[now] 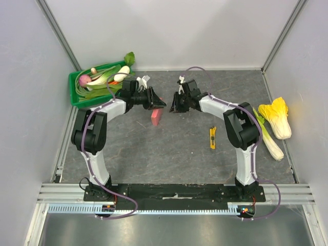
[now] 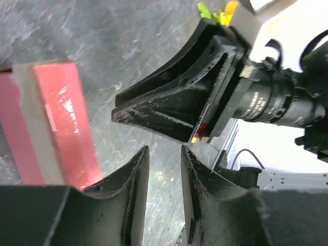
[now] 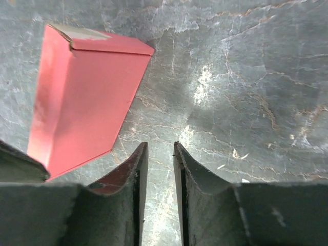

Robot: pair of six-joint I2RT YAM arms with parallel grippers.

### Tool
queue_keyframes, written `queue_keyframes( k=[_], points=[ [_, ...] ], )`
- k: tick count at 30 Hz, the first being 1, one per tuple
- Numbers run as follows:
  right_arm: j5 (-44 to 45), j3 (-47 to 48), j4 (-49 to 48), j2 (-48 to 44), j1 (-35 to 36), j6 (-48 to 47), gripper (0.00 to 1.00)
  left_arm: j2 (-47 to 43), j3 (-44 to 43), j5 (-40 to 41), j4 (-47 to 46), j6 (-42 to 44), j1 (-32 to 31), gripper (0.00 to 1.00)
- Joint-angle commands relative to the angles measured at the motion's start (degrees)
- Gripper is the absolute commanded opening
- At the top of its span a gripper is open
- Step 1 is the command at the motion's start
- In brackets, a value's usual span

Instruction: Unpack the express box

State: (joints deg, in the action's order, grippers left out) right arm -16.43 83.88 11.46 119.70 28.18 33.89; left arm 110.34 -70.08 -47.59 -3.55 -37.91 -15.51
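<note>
The express box (image 1: 155, 117) is a small flat pink-red carton lying on the grey table between the two arms. My left gripper (image 1: 160, 104) hovers just above its far end, and my right gripper (image 1: 174, 108) is a little to its right. In the left wrist view the box (image 2: 56, 123) lies left of my left gripper (image 2: 163, 148), whose jaws are narrowly apart and empty; the right gripper's fingers (image 2: 169, 102) face it. In the right wrist view the box (image 3: 82, 97) lies up and left of my right gripper (image 3: 159, 145), also narrowly apart and empty.
A green crate (image 1: 97, 84) with vegetables stands at the back left. A yellow utility knife (image 1: 213, 137) lies right of centre. A yellow cabbage (image 1: 277, 118) and a long green stalk (image 1: 269, 138) lie by the right wall.
</note>
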Motion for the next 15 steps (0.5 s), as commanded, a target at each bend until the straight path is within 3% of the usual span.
queue_keyframes(
  k=[1, 3, 5, 6, 7, 10, 13, 15],
  points=[
    [3.85, 3.39, 2.94, -5.0, 0.38, -0.49, 0.4, -6.97, -4.45, -1.55, -2.16, -1.99, 0.21, 0.4],
    [4.38, 4.89, 4.61, -5.18, 0.64, -0.75, 0.45, -8.12, -4.62, 0.12, -0.59, -1.9, 1.18, 0.43],
    [7.0, 6.47, 5.06, -5.61, 2.13, -3.03, 0.58, -10.83, -3.48, 5.29, 1.08, -1.03, 2.5, 0.48],
    [8.94, 7.0, 5.58, -6.14, 2.83, -3.91, 0.64, -12.24, -2.78, 8.28, 2.22, -0.59, 2.93, 0.57],
    [11.3, 8.4, 6.28, -6.23, 3.62, -5.14, 0.76, -13.74, -0.95, 13.96, 3.19, -0.15, 3.81, 0.61],
    [16.06, 12.34, 9.09, -5.1, 6.18, -5.41, 0.9, -18.84, 0.39, 26.0, 9.23, 2.04, 4.78, 0.71],
    [21.77, 16.82, 12.08, -3.16, 8.55, -4.71, 0.96, -21.57, -1.01, 36.38, 14.87, 5.65, 5.05, 0.82],
    [24.85, 19.03, 14.36, -1.24, 10.57, -3.57, 0.98, -22.88, -1.63, 40.89, 20.67, 5.83, 5.4, 0.95]
  ],
)
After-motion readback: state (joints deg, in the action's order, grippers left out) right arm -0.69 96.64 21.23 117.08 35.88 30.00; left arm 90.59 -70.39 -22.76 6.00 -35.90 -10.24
